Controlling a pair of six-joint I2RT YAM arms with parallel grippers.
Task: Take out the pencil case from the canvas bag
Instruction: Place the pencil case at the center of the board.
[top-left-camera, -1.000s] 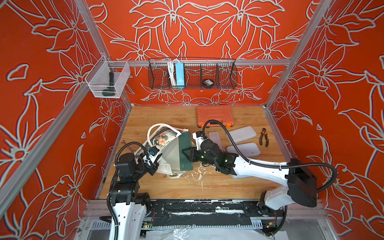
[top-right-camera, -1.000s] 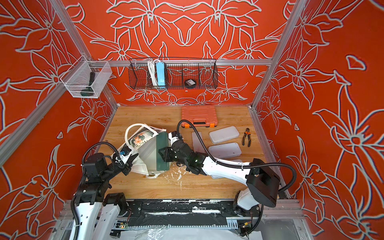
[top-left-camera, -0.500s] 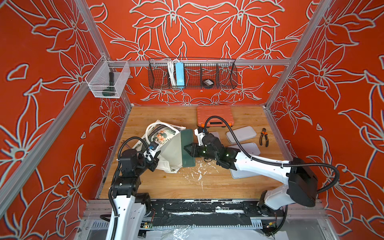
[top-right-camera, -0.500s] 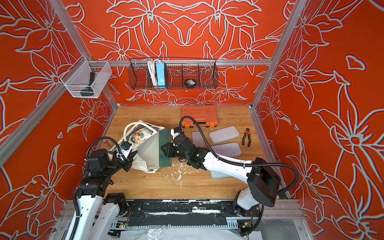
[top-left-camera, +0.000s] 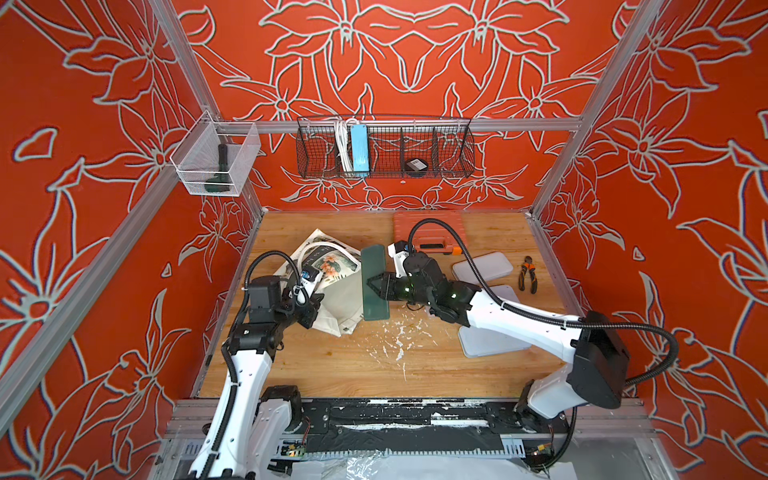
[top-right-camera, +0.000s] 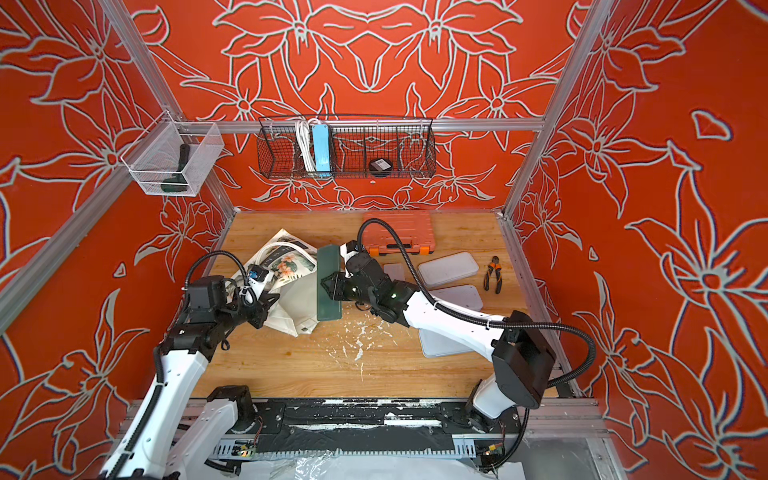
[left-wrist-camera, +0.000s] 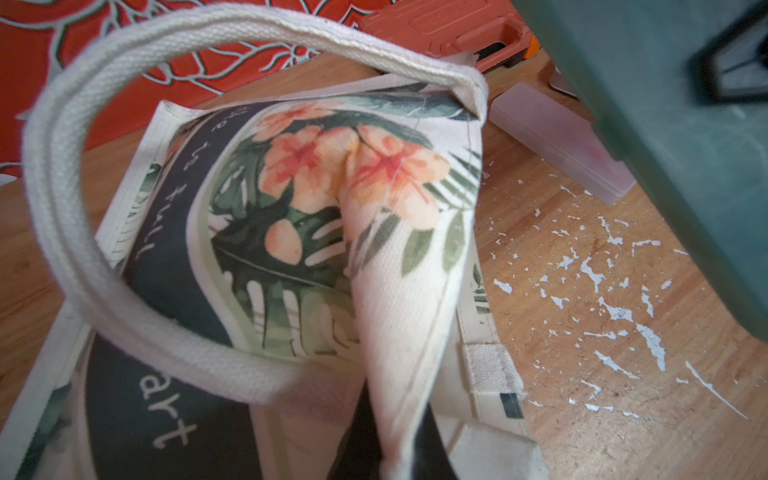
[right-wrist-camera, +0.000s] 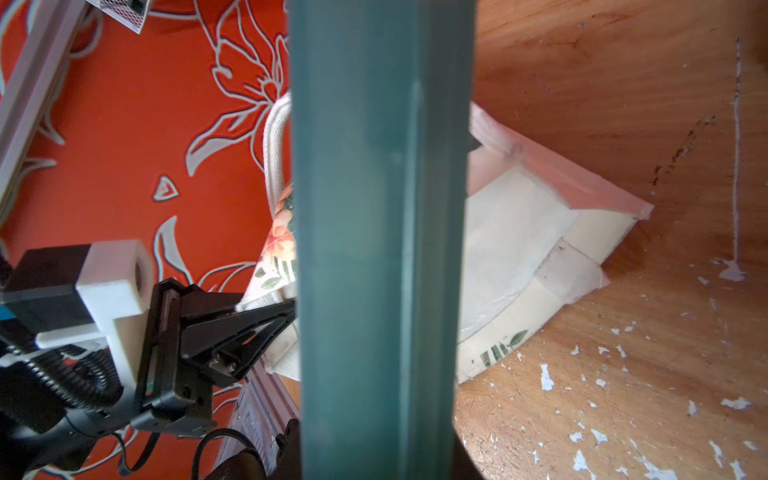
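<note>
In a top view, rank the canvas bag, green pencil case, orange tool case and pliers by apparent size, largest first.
1. canvas bag
2-3. orange tool case and pencil case: close. The pencil case seems raised nearer the camera and the tool case is partly covered, so no firm order.
4. pliers

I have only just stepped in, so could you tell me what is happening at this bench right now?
The right tool is shut on a dark green pencil case, holding it over the wooden table right beside the canvas bag. The left tool pinches a fold of the bag's cloth. The case looks clear of the bag's opening, so the removal seems all but done.
</note>
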